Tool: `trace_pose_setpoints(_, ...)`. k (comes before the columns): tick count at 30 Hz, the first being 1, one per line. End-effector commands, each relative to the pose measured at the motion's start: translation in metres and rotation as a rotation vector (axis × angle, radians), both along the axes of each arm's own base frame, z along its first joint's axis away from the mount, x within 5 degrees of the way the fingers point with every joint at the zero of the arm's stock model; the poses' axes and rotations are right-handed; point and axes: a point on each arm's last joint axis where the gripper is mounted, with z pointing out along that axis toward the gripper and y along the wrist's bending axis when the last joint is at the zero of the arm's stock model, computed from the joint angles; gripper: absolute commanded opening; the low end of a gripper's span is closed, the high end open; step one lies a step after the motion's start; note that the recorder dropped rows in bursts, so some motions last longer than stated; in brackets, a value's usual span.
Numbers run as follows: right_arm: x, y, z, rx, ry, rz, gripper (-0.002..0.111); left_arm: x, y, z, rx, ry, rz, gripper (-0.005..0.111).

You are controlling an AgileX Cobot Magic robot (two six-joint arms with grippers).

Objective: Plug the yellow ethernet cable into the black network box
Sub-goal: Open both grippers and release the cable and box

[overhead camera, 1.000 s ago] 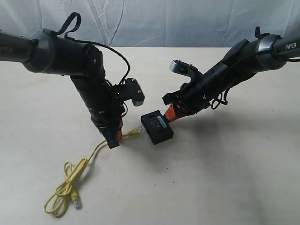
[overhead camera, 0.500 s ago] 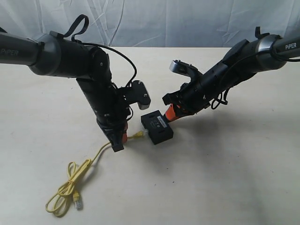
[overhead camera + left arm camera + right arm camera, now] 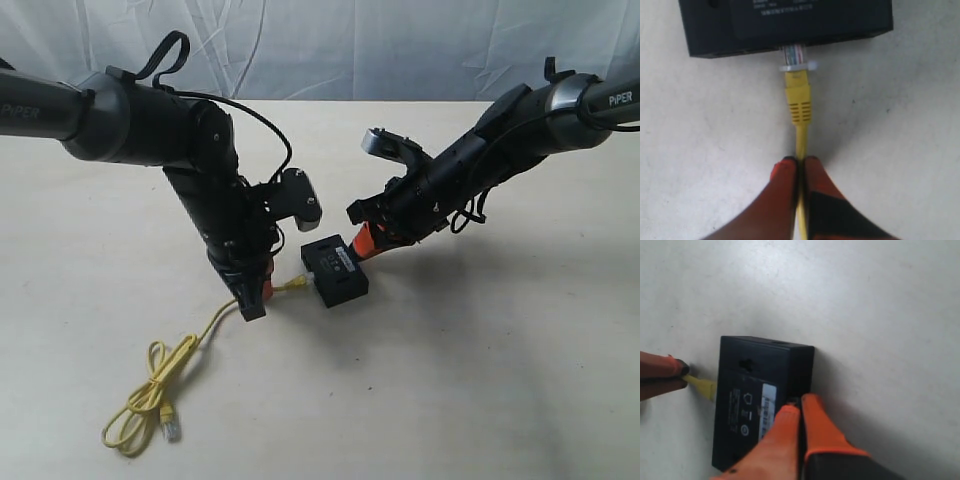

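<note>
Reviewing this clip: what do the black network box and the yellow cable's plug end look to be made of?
Black network box: probably moulded plastic, matte with a faint sheen along its edges. Yellow ethernet cable: smooth, rubbery-looking jacket, ending in a ribbed yellow boot that looks like soft plastic. Its plug: clear hard plastic, with coloured wires showing through.

A robot test lab: a plain pale bench (image 3: 480,380) backed at 12 o'clock by a creased white cloth backdrop (image 3: 350,45), with two black arms, lettered PIPER, reaching in from 10 o'clock (image 3: 130,120) and 2 o'clock (image 3: 520,125).
</note>
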Motion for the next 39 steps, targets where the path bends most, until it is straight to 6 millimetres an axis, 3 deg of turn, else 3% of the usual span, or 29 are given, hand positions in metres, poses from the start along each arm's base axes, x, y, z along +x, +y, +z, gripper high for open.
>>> trace_pose_setpoints(1,-0.002,0.000,0.001,0.017,0.012,0.013,-0.001,0.002,-0.003,-0.001,-0.008,-0.013,0.007,0.000)
trace_pose_setpoints(13,-0.009,0.015,0.002,0.039,0.010,0.059,-0.001,0.005,-0.005,0.000,-0.038,-0.049,0.027,0.000)
trace_pose_setpoints(28,0.006,-0.017,0.008,-0.005,-0.016,-0.032,-0.001,0.005,-0.005,0.000,-0.033,-0.048,0.022,0.000)
trace_pose_setpoints(39,0.003,-0.012,0.008,-0.005,-0.015,-0.015,-0.001,0.005,-0.005,0.000,-0.033,-0.048,0.022,0.000)
